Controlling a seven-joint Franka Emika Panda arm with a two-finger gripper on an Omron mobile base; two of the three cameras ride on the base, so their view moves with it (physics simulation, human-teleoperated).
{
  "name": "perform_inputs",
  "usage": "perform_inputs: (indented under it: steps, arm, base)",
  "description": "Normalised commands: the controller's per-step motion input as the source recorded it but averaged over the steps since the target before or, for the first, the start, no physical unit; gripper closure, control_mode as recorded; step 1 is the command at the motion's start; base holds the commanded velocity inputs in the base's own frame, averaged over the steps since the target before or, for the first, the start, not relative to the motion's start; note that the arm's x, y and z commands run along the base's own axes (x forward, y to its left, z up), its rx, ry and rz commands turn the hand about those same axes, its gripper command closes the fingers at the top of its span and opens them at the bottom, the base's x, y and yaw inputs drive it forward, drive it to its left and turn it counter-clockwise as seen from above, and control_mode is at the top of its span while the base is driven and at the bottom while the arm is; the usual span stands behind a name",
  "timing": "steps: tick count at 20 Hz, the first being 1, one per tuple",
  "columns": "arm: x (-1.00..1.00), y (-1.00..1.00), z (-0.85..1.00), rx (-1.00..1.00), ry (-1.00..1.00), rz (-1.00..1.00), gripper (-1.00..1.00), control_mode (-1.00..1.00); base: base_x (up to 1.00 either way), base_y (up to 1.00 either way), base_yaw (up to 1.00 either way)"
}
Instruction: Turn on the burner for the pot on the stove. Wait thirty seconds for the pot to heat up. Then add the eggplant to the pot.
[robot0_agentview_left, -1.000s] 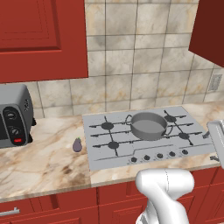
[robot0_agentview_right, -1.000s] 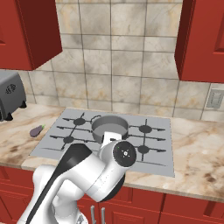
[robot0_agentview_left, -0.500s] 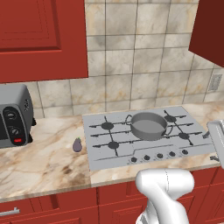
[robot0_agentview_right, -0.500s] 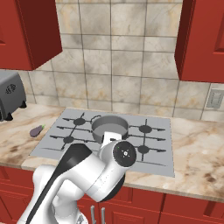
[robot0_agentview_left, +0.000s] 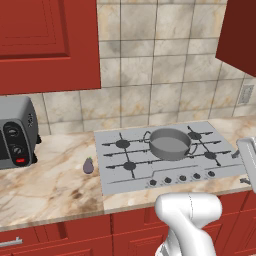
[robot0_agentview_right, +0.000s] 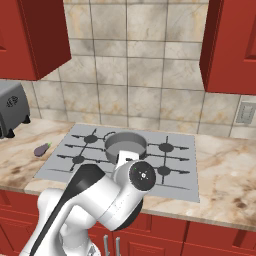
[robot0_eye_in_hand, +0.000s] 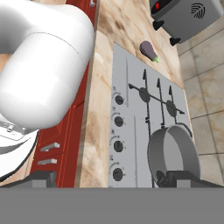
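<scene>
In the left base view the pot sits on the centre rear grate of the stove, and the row of knobs runs along the stove's front edge, nearest the robot. The eggplant lies on the counter just off the stove's left edge, well apart from the pot. A toaster oven stands further left against the wall.

In the right base view the same layout reads from the other side: the pot lies beyond the arm's wrist, and the eggplant rests to the left of the stove, its long axis running slantwise to the stove's edge.

In the hand view the camera looks down along the stove. The knobs form a line up the middle of the picture, close ahead of the end effector, with the pot just beyond them to the right and the eggplant far up the frame. The fingertips stand wide apart with nothing between them, so the end effector is released. Judging by this, the knobs are the nearest target, and the arm stays still in the same pose for now.
</scene>
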Motion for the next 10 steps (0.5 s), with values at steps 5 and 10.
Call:
perform_inputs:
  steps: [5,10]
  arm:
    - [0.0,0.0,0.0,0.0,0.0,0.0,-1.0,-1.0]
    - [0.0,0.0,0.0,0.0,0.0,0.0,-1.0,-1.0]
  base:
    - [0.0,0.0,0.0]
    - [0.0,0.0,0.0]
